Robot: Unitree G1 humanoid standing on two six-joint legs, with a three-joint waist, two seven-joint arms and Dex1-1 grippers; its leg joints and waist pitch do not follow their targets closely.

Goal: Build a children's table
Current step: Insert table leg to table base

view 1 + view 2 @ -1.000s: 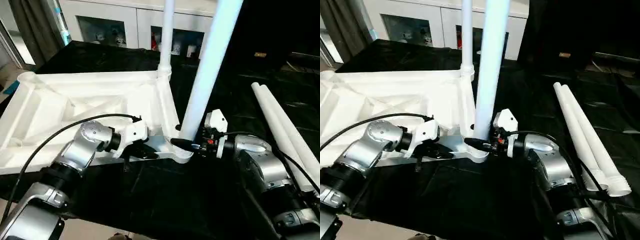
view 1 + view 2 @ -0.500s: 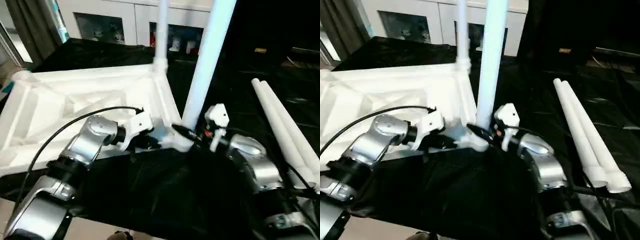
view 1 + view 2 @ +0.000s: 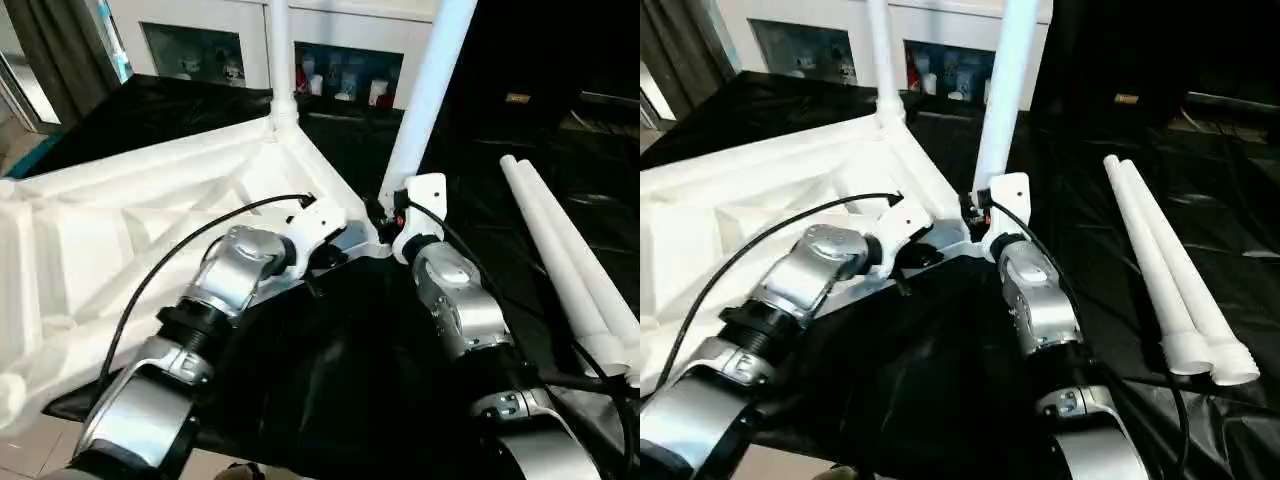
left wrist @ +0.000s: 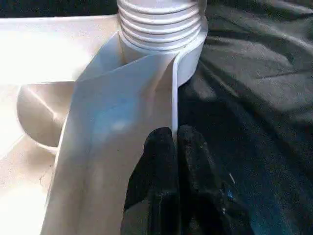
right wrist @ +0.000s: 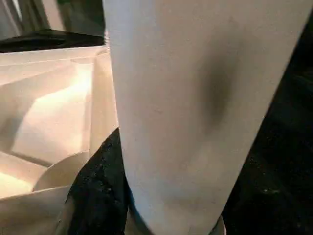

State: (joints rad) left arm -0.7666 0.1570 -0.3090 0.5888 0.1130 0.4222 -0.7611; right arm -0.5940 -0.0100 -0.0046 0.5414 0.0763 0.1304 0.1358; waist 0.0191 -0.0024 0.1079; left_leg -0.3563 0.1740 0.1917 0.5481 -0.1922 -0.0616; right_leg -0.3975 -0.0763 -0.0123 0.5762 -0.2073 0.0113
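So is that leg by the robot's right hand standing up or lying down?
Standing up: the leg rises from the tabletop's near corner socket, leaning slightly.

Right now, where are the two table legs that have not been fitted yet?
In the left eye view, the two loose legs lie side by side on the black cloth at the robot's right, beyond its right arm and apart from the upturned table top.

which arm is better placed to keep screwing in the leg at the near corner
The right. The right gripper is already wrapped around the near leg just above its corner socket, so it can probably keep turning it. The left gripper is pinched on the tabletop's rim beside that socket, steadying it.
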